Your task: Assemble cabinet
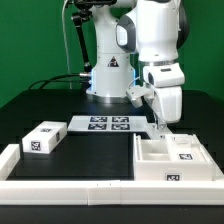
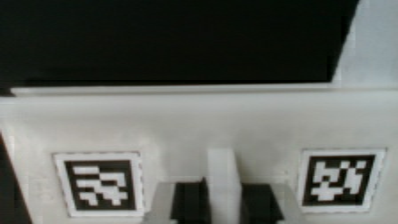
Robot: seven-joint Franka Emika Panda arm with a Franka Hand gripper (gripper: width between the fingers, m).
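Pinching a thin upright white handle of a loose panel, the gripper (image 2: 217, 203) is holding its jaws almost together, one dark finger (image 2: 182, 206) pressing on each side. Seen from outside, it is at the loose panel behind the cabinet, and the cabinet is sitting near, at the exterior view's right. Bare black table (image 1: 95, 150) is lying open to the left, reaching as far as a small drawer block (image 1: 43, 138). The arm (image 1: 150, 40) is standing tall at far centre, with its wrist pointing straight down.
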